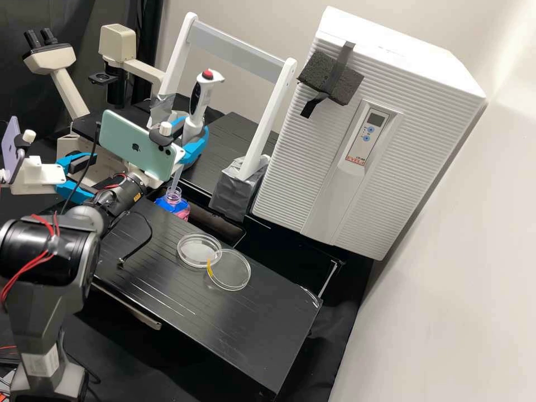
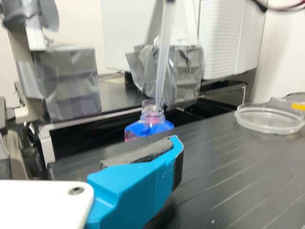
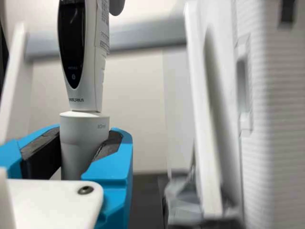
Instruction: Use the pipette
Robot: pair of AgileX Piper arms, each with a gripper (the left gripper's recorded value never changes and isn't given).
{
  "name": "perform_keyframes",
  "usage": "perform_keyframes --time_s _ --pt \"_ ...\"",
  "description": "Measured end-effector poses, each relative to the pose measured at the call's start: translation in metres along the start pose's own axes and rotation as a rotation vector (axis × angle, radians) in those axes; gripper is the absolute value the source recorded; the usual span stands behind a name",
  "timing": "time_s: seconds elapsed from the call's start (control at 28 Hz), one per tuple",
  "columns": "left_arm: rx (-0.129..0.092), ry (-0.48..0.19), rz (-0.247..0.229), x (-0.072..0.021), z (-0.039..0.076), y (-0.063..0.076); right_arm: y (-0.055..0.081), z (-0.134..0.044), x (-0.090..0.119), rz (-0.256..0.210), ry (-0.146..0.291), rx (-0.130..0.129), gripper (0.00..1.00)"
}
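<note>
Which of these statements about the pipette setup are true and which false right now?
1. The right gripper is shut on the pipette. True.
2. The pipette's tip hangs over the petri dishes. False: it reaches down into the neck of the bottle.
3. The bottle holds pink liquid. True.
4. The left gripper holds the bottle. False: it is open, holds nothing and sits apart from the bottle.
5. The petri dishes sit on top of the white machine. False: both lie on the black bench, side by side.
</note>
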Motion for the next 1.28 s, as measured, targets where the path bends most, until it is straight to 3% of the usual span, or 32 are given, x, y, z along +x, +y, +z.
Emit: perform_keyframes --time_s 0.18,0.32,0.43,0.54,0.64,0.68,0.71,0.86,1.18,1.28 --pt "-0.005 -0.04 0.03 -0.003 0.008 0.008 0.039 -0.012 -0.01 0.081 0.078 0.015 0.0" --pt "0.008 -0.099 0.025 -0.0033 0.021 0.007 0.064 -0.009 -0.026 0.094 0.103 0.013 0.0" --pt "0.011 -0.131 0.017 -0.003 0.029 0.004 0.075 -0.001 -0.039 0.067 0.104 -0.004 0.0" --pt "0.011 -0.153 0.01 -0.0031 0.035 0.002 0.081 0.005 -0.05 0.048 0.089 -0.021 0.0" --pt "0.011 -0.172 0.004 -0.0034 0.04 0.0 0.085 0.014 -0.059 0.032 0.054 -0.059 0.0" --pt "0.011 -0.172 0.004 -0.0034 0.04 0.0 0.085 0.014 -0.059 0.032 0.054 -0.059 0.0" --pt "0.014 -0.183 -0.002 -0.0027 0.043 -0.001 0.088 0.019 -0.064 0.032 0.025 -0.071 0.0" --pt "0.023 -0.206 -0.011 0.0002 0.047 -0.003 0.094 0.029 -0.071 0.042 -0.021 -0.102 0.0" --pt "0.028 -0.231 -0.003 0.0042 0.053 -0.001 0.105 0.037 -0.08 0.072 -0.039 -0.144 0.0" --pt "0.028 -0.231 -0.005 0.0057 0.053 -0.002 0.106 0.037 -0.081 0.077 -0.04 -0.141 0.0"
